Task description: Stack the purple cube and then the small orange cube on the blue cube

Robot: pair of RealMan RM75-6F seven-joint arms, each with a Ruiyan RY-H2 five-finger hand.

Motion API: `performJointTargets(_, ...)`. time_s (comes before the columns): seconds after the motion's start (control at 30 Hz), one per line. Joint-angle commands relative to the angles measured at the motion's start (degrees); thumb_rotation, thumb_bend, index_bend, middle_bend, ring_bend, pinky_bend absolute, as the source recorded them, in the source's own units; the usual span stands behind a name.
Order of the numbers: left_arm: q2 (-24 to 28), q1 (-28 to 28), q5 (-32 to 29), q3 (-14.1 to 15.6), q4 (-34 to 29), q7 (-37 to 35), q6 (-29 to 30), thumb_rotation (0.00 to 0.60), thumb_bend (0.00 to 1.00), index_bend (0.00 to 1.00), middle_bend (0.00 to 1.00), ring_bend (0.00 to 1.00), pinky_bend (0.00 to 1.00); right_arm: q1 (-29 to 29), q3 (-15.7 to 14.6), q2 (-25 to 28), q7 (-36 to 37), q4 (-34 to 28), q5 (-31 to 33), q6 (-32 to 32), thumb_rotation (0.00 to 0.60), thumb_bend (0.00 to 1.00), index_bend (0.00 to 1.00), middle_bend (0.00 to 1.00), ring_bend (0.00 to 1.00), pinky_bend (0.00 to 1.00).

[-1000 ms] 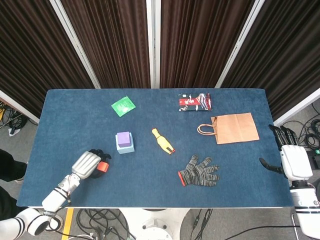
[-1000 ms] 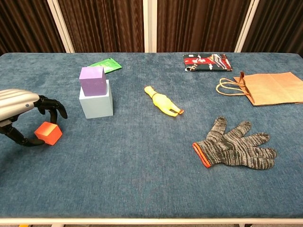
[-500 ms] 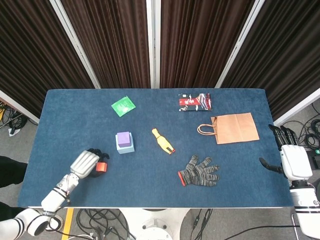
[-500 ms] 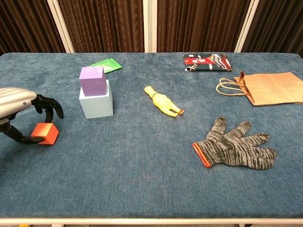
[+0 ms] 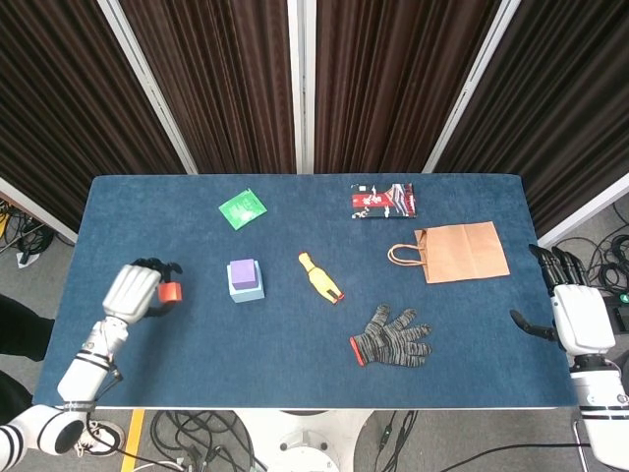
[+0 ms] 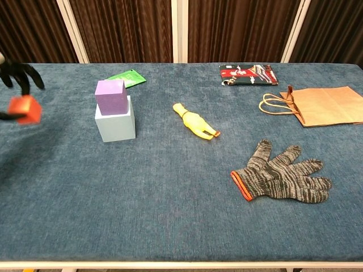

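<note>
Dark curtains (image 5: pixel 236 79) hang behind the blue table (image 5: pixel 295 354)

Head view looks steeply down from high above on the whole blue cloth-covered table (image 5: pixel 295 364); chest view sits low at its near edge, facing the dark curtains, sharing the tabletop (image 6: pixel 170 226)

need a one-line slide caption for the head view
Left hand holds the small orange cube left of the purple cube stacked on the blue cube; right hand open at table edge.

Laboratory test cell — blue-covered table (image 5: pixel 295 383) backed at 12 o'clock by dark curtains (image 5: pixel 206 79) on white frame posts (image 5: pixel 301 84); loose cables (image 5: pixel 197 433) lie on the floor beneath.
</note>
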Motion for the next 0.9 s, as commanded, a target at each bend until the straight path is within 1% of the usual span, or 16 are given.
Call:
performJointTargets(0.03, 3.5, -1.5, -4.4, -3.7, -5.3, 4.1, -1.1, 0.6, 0.31, 0.41, 0.61, 0.36, 0.37, -0.1, 0.0, 0.0, 0.0, -0.1, -0.2, 0.2, 0.6, 0.12, 0.0, 0.1, 0.0, 0.0)
performJointTargets(0.2, 6.4, -5.2, -9.6, -7.4, -10.3, 8.4, -4.9, 0.6, 0.31, 0.41, 0.61, 0.36, 0.37, -0.2, -0.2, 0.1, 0.4, -0.1, -0.5, 0.3, 0.6, 0.12, 0.0, 0.1, 0.0, 0.0)
performJointTargets(0.33, 7.6, -8.5, -13.0, -9.5, -12.4, 11.0, -8.2, 0.6, 0.31, 0.41, 0.61, 0.36, 0.37, -0.2, -0.2, 0.2, 0.7, 0.0, -0.7, 0.3, 0.6, 0.12, 0.0, 0.1, 0.0, 0.0)
performJointTargets(0.43, 7.8, -10.9, -17.1, -10.9, -14.5, 12.3, -10.5, 0.6, 0.31, 0.41, 0.61, 0.36, 0.37, -0.2, -0.2, 0.3, 0.9, 0.1, -0.6, 0.2, 0.6, 0.12, 0.0, 0.1, 0.0, 0.0)
performJointTargets(0.5, 7.5, -12.5, -19.4, -11.2, -15.3, 14.1, -11.2, 0.6, 0.31, 0.41, 0.61, 0.36, 0.37, -0.2, -0.1, 0.3, 0.9, 0.1, -0.6, 0.2, 0.6, 0.12, 0.0, 0.1, 0.0, 0.0)
performJointTargets(0.63, 5.9, -14.9, -23.2, -10.9, -16.6, 17.8, -11.4, 0.6, 0.31, 0.41, 0.61, 0.36, 0.37, -0.1, -0.2, 0.3, 0.7, 0.0, -0.7, 0.2, 0.6, 0.12, 0.0, 0.1, 0.0, 0.0)
performJointTargets(0.8, 3.2, -17.8, -28.5, -10.3, -17.9, 22.6, -9.9, 0.6, 0.31, 0.41, 0.61, 0.36, 0.37, -0.2, -0.2, 0.3, 0.7, -0.1, -0.7, 0.3, 0.6, 0.12, 0.0, 0.1, 0.0, 0.0)
performJointTargets(0.9, 1.9, -19.2, -30.7, -10.1, -18.4, 24.3, -9.2, 0.6, 0.31, 0.41, 0.61, 0.36, 0.37, -0.2, -0.2, 0.3, 0.6, -0.1, -0.7, 0.3, 0.6, 0.12, 0.0, 0.1, 0.0, 0.0)
